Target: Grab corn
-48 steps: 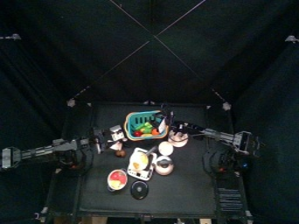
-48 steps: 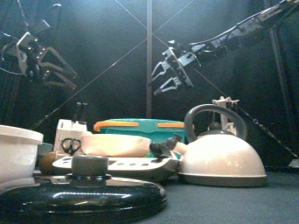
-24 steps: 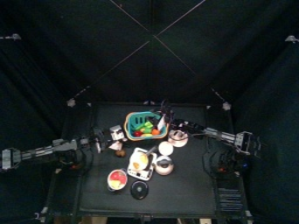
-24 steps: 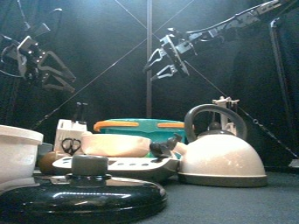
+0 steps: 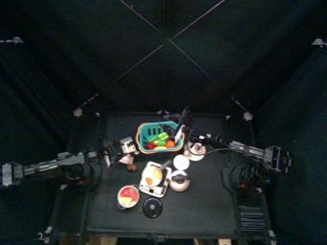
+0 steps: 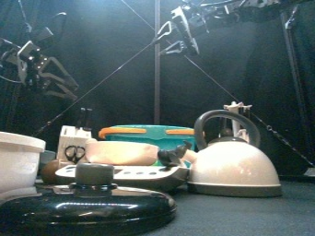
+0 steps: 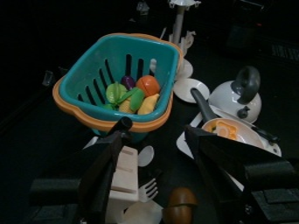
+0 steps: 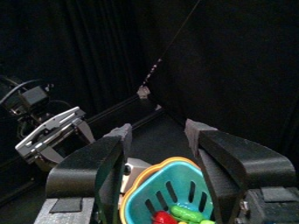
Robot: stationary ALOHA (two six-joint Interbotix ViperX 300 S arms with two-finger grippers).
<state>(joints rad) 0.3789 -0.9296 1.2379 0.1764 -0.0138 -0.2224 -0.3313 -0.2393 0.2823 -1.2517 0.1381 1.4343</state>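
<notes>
- Both arms are black, built of slim jointed links with blocky housings at the joints.
- The left gripper has two flat, broad black jaws with squared edges.
- The right gripper has matching black jaws with rounded shoulders and a dull sheen.
- In the front view the right gripper shows thin, pale-edged fingers on a slender linkage.
- The left gripper looks the same there.

My right end effector hangs high in the air, arm stretched in from the right, its two jaws spread wide with nothing between them. My left end effector is also raised off the bench on the left side, jaws parted and empty.
</notes>
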